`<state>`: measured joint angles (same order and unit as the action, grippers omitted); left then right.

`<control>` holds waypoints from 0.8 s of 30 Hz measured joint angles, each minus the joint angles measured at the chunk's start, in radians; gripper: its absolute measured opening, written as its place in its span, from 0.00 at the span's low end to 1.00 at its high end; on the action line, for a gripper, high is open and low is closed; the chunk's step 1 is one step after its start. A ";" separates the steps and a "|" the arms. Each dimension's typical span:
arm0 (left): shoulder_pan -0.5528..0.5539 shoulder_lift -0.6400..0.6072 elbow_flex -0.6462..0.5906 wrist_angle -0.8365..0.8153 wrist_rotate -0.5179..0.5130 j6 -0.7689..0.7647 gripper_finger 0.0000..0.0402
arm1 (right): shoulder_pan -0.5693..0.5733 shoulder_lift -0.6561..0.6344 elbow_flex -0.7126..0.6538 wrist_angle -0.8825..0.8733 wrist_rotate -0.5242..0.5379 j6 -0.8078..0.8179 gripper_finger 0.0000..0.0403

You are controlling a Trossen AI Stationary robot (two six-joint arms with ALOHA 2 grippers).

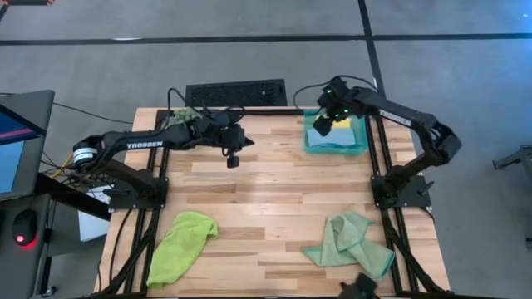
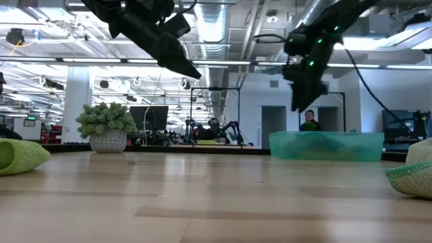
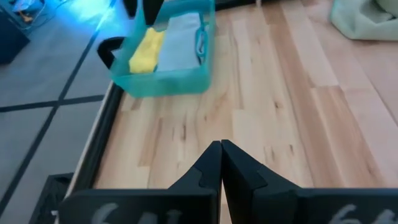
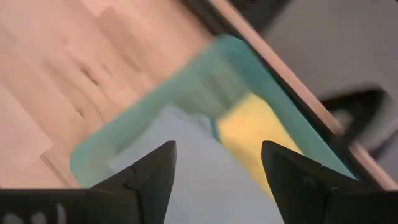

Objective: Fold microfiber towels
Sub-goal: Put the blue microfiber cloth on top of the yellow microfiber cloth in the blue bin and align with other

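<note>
Wooden table [image 1: 274,191], two loose towels [image 1: 183,245], one tray [image 1: 359,145]

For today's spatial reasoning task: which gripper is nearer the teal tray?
Right. The right gripper hangs over the teal tray, fingers open. The left gripper hovers over bare table well to the tray's side, fingers shut.

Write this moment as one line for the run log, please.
right gripper: open above teal tray | tray: yellow towel, light blue towel | left gripper: shut, idle

Black arms [image 1: 158,141], white TROSSEN lettering
</note>
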<state>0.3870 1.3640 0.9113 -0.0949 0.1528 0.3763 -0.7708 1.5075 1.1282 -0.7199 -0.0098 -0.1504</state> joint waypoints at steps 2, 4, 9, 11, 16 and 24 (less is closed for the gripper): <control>-0.005 0.001 -0.002 -0.006 0.000 -0.006 0.00 | 0.015 0.060 0.000 0.028 -0.001 -0.086 0.65; -0.010 0.001 -0.002 -0.004 0.000 -0.012 0.00 | 0.026 0.121 0.008 0.027 -0.001 -0.190 0.65; -0.012 0.001 -0.002 0.001 -0.001 -0.015 0.00 | 0.045 0.238 0.032 0.020 -0.009 -0.347 0.65; -0.012 0.001 -0.002 0.001 -0.001 -0.021 0.00 | 0.045 0.261 0.042 0.018 -0.012 -0.403 0.65; -0.012 0.001 -0.002 0.001 -0.010 -0.026 0.00 | 0.024 0.282 0.043 0.023 -0.073 -0.501 0.65; -0.007 0.001 -0.001 0.034 -0.039 -0.026 0.00 | -0.017 0.257 0.045 0.105 -0.120 -0.532 0.65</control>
<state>0.3796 1.3647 0.9100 -0.0608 0.1134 0.3504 -0.7883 1.7641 1.1736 -0.6152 -0.1299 -0.6826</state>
